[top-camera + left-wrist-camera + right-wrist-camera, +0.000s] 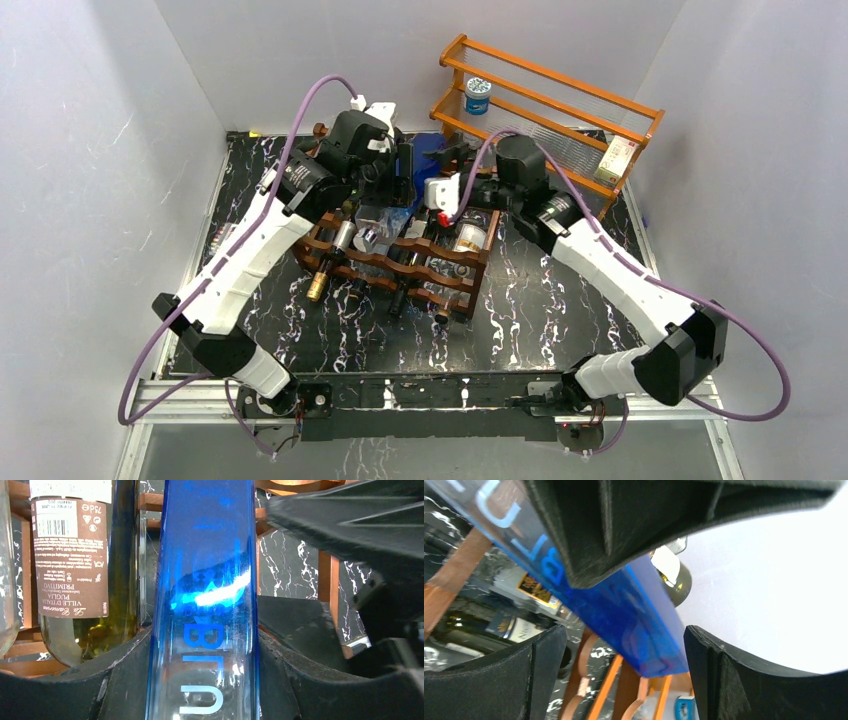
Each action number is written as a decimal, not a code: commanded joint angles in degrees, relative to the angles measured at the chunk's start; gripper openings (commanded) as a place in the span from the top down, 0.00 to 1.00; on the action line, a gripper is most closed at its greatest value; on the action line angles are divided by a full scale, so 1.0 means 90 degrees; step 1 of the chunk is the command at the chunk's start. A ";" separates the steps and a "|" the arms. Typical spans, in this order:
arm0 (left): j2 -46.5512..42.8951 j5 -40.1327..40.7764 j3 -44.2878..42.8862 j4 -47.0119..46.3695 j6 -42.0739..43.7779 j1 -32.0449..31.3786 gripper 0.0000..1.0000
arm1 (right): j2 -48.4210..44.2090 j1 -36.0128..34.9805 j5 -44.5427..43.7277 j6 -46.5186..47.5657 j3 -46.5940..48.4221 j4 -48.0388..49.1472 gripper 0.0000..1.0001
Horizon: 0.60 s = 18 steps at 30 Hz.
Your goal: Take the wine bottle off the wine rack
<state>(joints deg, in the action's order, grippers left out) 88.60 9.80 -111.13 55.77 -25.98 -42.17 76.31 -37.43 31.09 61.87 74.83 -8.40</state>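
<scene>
Brown label (70, 555) on dark bottle (95, 635), seen upside down: "VILLE D'ITALIA", "PUGLIA", "PRIMITIVO", "75cl"; script brand line and barcode digits too small to read; blue bottle (205, 580): large pale letters "BLU", rest cut off.

One wine rack (385, 262), one orange shelf (550, 75), one blue bottle (205, 605) (other bottles (70, 555) unclear).

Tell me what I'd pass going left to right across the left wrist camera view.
Brown-labelled Primitivo wine bottle → blue glass bottle → wine rack upright.
</scene>
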 commanded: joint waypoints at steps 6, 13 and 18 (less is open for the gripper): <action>-0.0602 -0.0117 -0.0074 -0.0367 -0.0102 0.0076 1.00 | 0.0593 -0.0495 -0.0400 0.1377 0.0418 0.0178 0.02; -0.0610 -0.0289 -0.0139 -0.0376 -0.0165 0.0096 1.00 | 0.0526 -0.0769 -0.0472 0.1135 -0.0328 0.1873 0.06; -0.0644 -0.0466 -0.0182 -0.0384 -0.0168 0.0107 1.00 | 0.0534 -0.0791 -0.0389 0.0970 -0.0505 0.2286 0.27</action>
<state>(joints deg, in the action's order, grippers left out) 87.53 7.18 -110.93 56.93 -26.87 -41.54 82.24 -44.12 26.72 70.59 71.16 4.16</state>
